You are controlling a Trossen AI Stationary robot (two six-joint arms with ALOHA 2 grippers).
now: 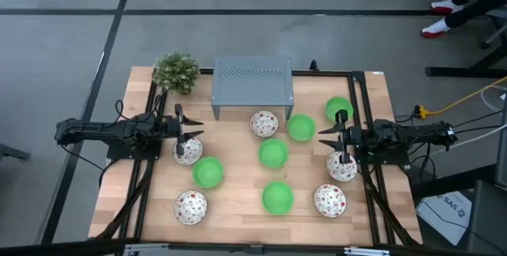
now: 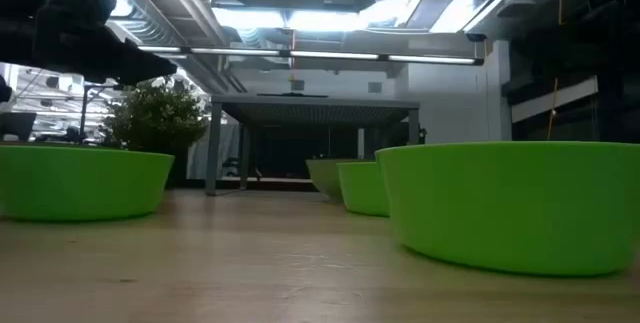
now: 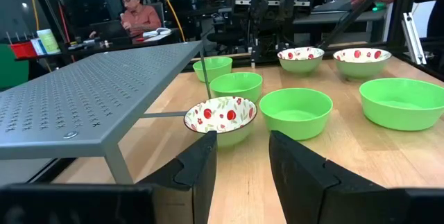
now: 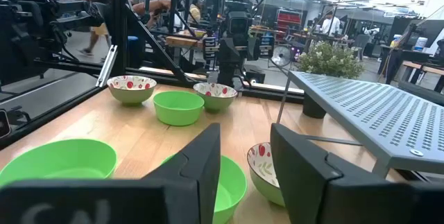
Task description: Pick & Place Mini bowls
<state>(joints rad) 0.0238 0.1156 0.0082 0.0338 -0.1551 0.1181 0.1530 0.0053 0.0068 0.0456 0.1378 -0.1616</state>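
In the high view the ten mini bowls [image 1: 273, 154] are spread over the wooden table [image 1: 238, 224]: three along the lower part of the frame, four across the middle and three higher up, nearer the grey stand [image 1: 252, 82] at upper centre. The left gripper [image 1: 188, 139] hangs at centre left over a speckled bowl [image 1: 188, 154], fingers parted and grasping nothing, and the right gripper [image 1: 342, 147] at centre right hangs likewise released over a second speckled bowl [image 1: 341, 169]. A potted plant [image 1: 176, 72] stands at upper left
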